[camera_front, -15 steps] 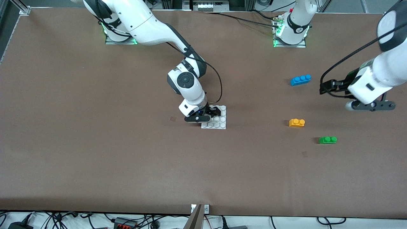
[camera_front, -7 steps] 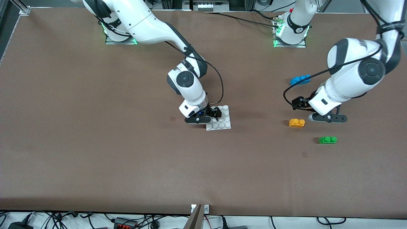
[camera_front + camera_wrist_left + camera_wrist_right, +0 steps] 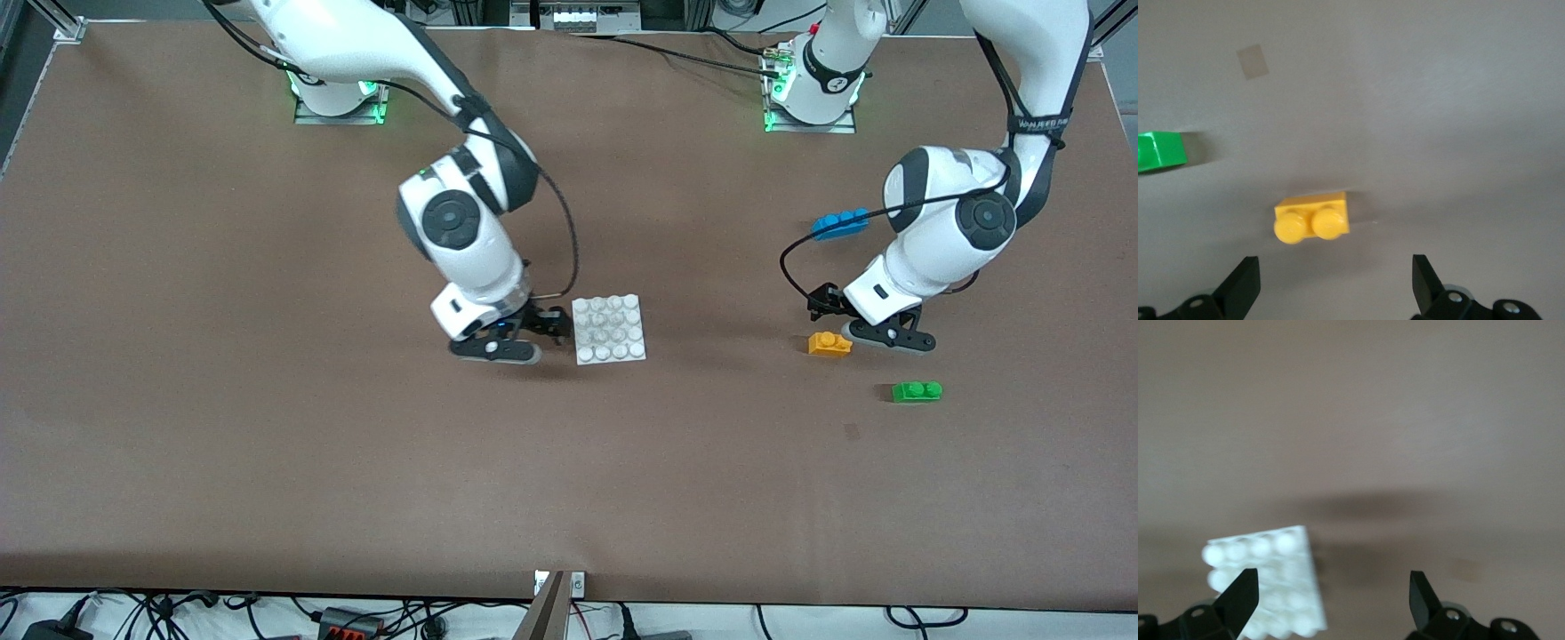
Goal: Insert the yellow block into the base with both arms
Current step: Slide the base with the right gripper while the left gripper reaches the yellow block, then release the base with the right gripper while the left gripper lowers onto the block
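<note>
The yellow block point(image 3: 829, 343) lies on the brown table toward the left arm's end, studs up. My left gripper point(image 3: 824, 307) hangs above the table near it, open and empty. In the left wrist view the yellow block point(image 3: 1313, 217) sits a little ahead of the gap of the left gripper point(image 3: 1331, 288), not between the fingers. The white base point(image 3: 609, 329) lies flat near the table's middle. My right gripper point(image 3: 553, 324) is open and empty beside the base, on the side toward the right arm's end. In the right wrist view one black finger point(image 3: 1238, 597) overlaps the base point(image 3: 1271, 567); the right gripper point(image 3: 1329, 600) holds nothing.
A green two-stud brick point(image 3: 917, 391) lies nearer the front camera than the yellow block; it also shows in the left wrist view point(image 3: 1161, 151). A blue three-stud brick point(image 3: 840, 223) lies farther from the camera, under the left arm's cable. A small tape mark point(image 3: 852, 432) is on the table.
The right gripper has let go of the base and drawn back toward the right arm's end; the base turned and shifted slightly. The left arm has swung in and come down toward the yellow block.
</note>
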Robot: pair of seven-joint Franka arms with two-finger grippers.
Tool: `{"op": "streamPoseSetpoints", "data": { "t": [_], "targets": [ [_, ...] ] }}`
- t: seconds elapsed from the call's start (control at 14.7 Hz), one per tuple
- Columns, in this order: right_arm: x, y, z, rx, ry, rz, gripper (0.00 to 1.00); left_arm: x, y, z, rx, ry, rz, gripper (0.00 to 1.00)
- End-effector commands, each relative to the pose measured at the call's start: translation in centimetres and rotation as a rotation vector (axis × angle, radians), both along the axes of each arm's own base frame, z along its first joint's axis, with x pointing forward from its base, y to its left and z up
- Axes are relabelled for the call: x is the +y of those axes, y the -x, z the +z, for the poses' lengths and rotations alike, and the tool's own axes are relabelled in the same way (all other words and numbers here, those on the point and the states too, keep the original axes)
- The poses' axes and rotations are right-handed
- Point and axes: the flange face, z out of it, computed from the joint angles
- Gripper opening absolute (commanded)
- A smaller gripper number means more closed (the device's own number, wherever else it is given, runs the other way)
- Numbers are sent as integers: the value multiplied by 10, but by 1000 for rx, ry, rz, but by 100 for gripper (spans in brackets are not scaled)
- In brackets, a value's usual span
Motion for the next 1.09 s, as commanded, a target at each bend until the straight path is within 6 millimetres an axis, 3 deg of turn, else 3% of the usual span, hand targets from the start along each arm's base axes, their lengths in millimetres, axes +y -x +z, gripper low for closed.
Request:
{"op": "streamPoseSetpoints", "data": {
  "t": [0.0, 0.27, 0.48, 0.68, 0.82, 1.02],
  "targets": [
    [-77, -23, 29, 63, 48, 90, 100, 14, -7, -23, -18, 5, -19, 100],
    [-164, -34, 74, 152, 82, 140, 100, 16, -17, -38, 1, 11, 27, 100],
    [-250, -34, 131, 174, 76, 198, 100, 16, -16, -45, 11, 11, 16, 100],
    [-316, -19, 178, 198, 69, 266, 100, 15, -15, -51, 19, 11, 14, 100],
    [-351, -2, 208, 217, 60, 305, 100, 15, -14, -54, 23, 11, 12, 100],
    [-378, 14, 233, 227, 62, 284, 100, 15, -14, -58, 28, 11, 12, 100]
  ]
}}
